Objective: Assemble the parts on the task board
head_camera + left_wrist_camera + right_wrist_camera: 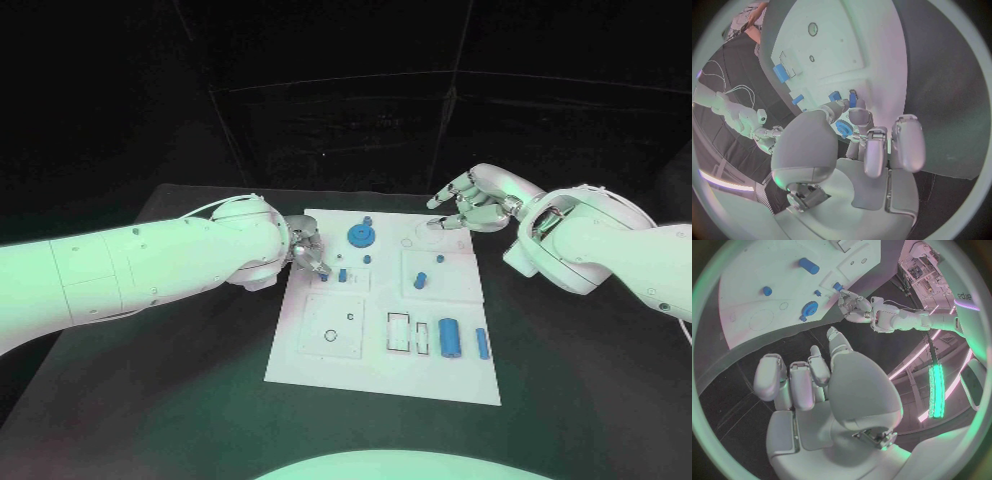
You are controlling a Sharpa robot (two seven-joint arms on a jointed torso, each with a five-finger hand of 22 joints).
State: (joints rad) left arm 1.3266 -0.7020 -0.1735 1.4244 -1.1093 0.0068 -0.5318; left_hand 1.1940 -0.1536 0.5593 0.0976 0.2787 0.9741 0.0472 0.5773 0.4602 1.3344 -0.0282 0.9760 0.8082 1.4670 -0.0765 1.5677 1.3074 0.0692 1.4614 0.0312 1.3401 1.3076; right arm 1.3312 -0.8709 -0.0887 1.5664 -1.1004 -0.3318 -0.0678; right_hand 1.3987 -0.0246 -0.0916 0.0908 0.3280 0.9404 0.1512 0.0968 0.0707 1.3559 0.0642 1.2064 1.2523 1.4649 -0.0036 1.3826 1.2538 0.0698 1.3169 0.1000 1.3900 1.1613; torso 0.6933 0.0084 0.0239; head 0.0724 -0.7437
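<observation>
The white task board [325, 365] lies in the middle of the black table. A round blue gear-like part [361, 235] sits at its far end. Two small blue parts [343, 275] stand near the board's left edge. My left hand [303, 248] hovers just behind them; in the left wrist view its thumb and one finger [857, 116] reach out close to the small parts [852, 98], with one of the parts between them and the other fingers curled. My right hand [476, 203] hangs over the board's far right corner, fingers apart and empty. In the right wrist view I see the gear [809, 307].
Two blue cylinders [451, 338] lie side by side at the board's near right, beside rectangular slots [397, 331]. Another blue part [418, 278] sits in the right middle panel. A round hole [332, 336] is at the near left. Black table [159, 400] surrounds the board.
</observation>
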